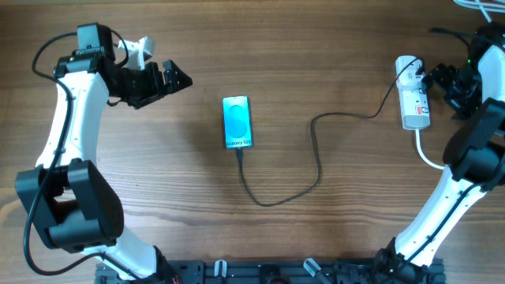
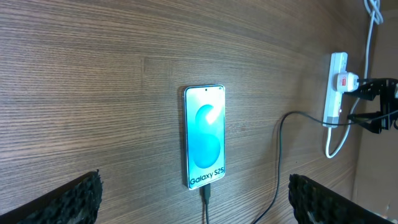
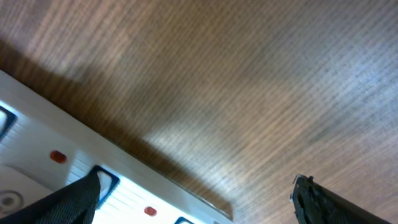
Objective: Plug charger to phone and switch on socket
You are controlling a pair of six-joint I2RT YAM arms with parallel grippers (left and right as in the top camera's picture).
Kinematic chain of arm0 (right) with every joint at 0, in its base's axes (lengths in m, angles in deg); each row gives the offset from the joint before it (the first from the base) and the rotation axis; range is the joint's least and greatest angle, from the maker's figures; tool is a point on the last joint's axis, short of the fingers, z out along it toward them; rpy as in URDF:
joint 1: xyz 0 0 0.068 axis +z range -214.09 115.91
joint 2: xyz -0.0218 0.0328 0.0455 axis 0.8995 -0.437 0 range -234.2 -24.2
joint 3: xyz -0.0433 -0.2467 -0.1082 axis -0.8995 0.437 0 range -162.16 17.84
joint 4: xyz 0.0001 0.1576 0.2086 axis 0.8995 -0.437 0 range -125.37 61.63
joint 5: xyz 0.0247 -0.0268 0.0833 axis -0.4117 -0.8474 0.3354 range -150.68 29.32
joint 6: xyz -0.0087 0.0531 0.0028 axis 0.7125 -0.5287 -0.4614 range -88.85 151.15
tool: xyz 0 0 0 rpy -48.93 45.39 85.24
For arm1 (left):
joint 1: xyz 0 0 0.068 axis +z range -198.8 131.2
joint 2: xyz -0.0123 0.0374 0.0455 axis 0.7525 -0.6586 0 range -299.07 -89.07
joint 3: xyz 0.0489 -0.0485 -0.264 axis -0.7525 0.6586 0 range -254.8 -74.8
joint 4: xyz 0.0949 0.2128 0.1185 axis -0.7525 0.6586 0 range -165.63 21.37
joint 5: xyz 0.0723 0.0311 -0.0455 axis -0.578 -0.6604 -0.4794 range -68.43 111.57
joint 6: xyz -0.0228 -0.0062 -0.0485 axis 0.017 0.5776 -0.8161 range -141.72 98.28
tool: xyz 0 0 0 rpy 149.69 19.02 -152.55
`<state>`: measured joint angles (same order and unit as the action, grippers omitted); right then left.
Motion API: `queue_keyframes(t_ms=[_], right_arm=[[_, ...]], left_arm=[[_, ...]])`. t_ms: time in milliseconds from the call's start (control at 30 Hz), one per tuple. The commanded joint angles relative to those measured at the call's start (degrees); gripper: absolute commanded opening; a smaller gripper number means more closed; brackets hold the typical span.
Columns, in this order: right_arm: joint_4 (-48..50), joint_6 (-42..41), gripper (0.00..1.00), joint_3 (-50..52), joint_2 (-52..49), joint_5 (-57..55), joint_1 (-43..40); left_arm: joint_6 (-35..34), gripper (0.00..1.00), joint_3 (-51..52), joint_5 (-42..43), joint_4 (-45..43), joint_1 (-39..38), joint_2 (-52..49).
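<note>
- Left gripper (image 1: 180, 79): upper left of your overhead view, fingers spread wide, holding nothing, well apart from the phone.
- Phone (image 1: 237, 122): centre left, flat on the wooden table (image 1: 158, 181), screen lit; you see the "Galaxy S25" text at its lower end.
- Charger (image 1: 316, 158): connector seated in the phone's lower end; cable loops down, then up right to the socket.
- Socket (image 1: 413, 106): upper right, white plug seated at its top; thick white cord (image 1: 426, 154) trails down.
- Right gripper (image 1: 434, 80): just beside the socket's right edge, fingers apart; you cannot tell contact.
</note>
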<state>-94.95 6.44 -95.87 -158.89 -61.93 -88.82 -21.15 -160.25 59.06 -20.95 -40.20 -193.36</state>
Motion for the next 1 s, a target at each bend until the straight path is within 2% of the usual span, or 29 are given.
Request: queue_keyframes(t_ms=[0, 367, 967], right_arm=[[0.11, 0.74, 1.0, -0.17, -0.96, 1.36, 0.5], [-0.72, 4.07, 1.0, -0.17, -0.96, 5.44, 0.5], [-2.47, 3.58, 1.0, -0.17, -0.96, 2.21, 0.5]], left_arm=[[0.31, 1.0, 0.04, -0.11, 0.02, 0.2, 0.5], [0.28, 1.0, 0.04, -0.13, 0.02, 0.2, 0.5], [0.28, 1.0, 0.04, -0.11, 0.0, 0.2, 0.5]])
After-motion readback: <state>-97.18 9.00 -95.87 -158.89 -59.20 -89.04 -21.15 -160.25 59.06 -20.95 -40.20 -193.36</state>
